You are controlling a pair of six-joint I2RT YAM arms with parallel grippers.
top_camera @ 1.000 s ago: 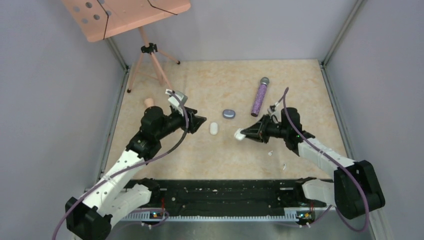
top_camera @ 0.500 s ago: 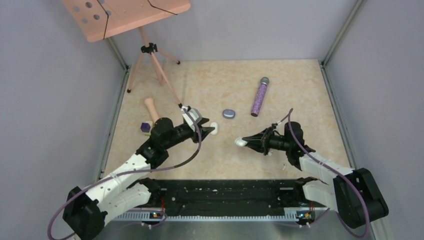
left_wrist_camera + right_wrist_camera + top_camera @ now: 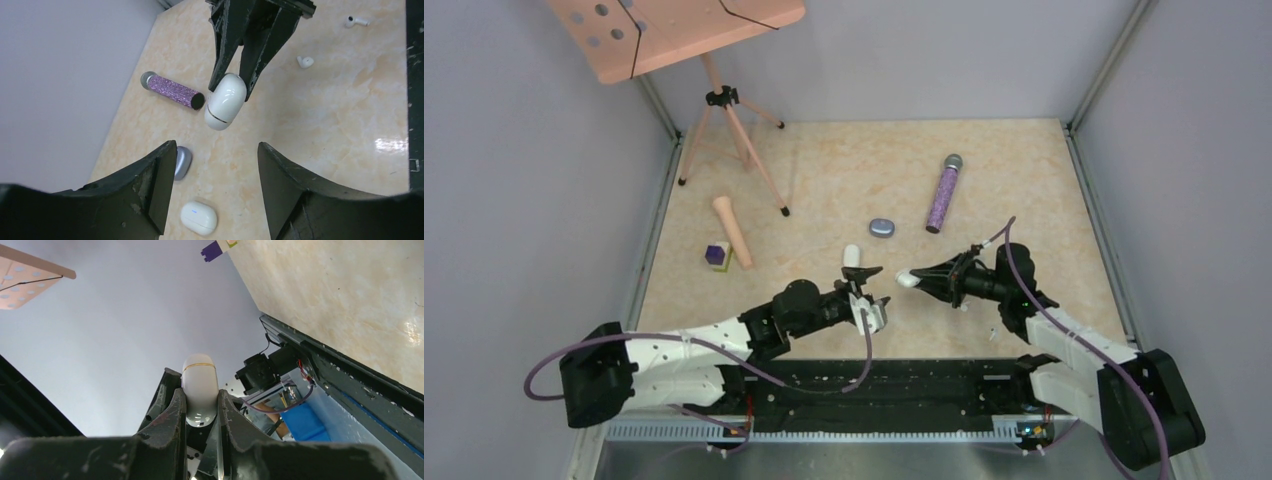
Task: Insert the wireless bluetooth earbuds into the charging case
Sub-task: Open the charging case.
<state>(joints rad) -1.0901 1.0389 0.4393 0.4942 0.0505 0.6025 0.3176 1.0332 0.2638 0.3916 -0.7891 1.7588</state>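
Your right fingers [image 3: 167, 422] clamp a closed white charging case [image 3: 200, 385] above the tabletop [image 3: 844, 170], and your left fingers [image 3: 150, 195] stand apart, empty, facing it. Grey walls [image 3: 544, 200] close three sides, with bare tabletop around both arms. Count three cases (the held one, a second white case [image 3: 199, 217] and a grey-blue case [image 3: 182, 162]), one purple microphone [image 3: 943, 193], and two white earbuds [image 3: 306, 61] lying loose on the tabletop near the black rail [image 3: 874, 385] by your right arm.
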